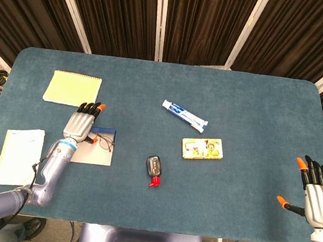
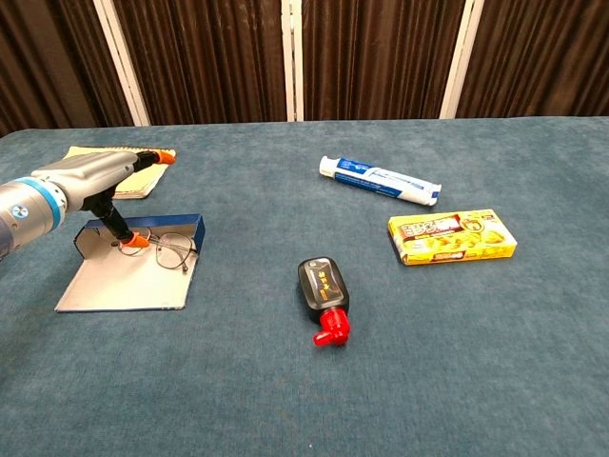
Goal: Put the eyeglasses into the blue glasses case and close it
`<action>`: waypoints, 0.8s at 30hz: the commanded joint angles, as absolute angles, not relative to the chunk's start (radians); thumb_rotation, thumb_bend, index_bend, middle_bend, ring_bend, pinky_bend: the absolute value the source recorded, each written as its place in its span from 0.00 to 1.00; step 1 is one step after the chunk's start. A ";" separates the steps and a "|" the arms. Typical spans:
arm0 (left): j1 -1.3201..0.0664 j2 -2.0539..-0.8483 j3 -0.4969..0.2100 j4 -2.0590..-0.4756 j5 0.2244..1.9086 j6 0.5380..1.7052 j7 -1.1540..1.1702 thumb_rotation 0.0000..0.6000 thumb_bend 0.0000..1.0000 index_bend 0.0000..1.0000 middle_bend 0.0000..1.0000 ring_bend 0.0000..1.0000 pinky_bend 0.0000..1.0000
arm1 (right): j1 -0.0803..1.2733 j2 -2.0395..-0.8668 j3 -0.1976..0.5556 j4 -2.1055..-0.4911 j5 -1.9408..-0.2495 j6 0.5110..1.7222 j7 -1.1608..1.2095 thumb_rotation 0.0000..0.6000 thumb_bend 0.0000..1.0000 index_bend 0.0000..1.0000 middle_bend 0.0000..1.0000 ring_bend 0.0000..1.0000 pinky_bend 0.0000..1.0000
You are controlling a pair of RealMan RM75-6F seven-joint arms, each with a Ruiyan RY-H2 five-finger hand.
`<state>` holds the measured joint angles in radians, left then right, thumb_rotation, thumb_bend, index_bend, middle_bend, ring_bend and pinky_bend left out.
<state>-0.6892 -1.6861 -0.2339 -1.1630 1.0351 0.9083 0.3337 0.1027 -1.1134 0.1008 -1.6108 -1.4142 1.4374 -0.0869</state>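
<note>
step: seating eyeglasses [image 2: 169,250] in open blue glasses case [image 2: 128,279] | left hand [image 1: 80,126] nudging the frame, glasses overhanging case edge | right hand [image 1: 318,199] idling, spread, holding nothing | next: pushing glasses fully inside, then folding lid

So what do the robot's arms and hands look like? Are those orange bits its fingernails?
Sort of! The silver-grey left hand has black fingers with bright orange tips, like painted nails. Its wrist wears a blue ring, and a thin black cable runs along the smooth lavender-grey arm. The right hand matches it: a silver ribbed back, black fingers and orange tips.
</note>
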 commanded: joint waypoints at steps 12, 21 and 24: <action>-0.714 -1.719 -0.196 -1.266 1.087 0.944 0.382 1.00 0.17 0.00 0.00 0.00 0.00 | 0.102 -1.103 0.104 -1.610 -1.412 1.436 -0.060 1.00 0.00 0.00 0.00 0.00 0.00; -0.737 -1.756 -0.211 -1.194 1.067 0.928 0.372 1.00 0.17 0.00 0.00 0.00 0.00 | 0.103 -1.104 0.105 -1.606 -1.407 1.431 -0.058 1.00 0.00 0.00 0.00 0.00 0.00; -0.742 -1.762 -0.215 -1.165 1.060 0.922 0.368 1.00 0.17 0.00 0.00 0.00 0.00 | 0.104 -1.106 0.104 -1.606 -1.405 1.430 -0.063 1.00 0.00 0.00 0.00 0.00 0.00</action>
<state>-0.7388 -1.7584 -0.2119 -1.1747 1.0642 0.9250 0.3708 0.1037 -1.1057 0.1042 -1.6056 -1.4054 1.4302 -0.0633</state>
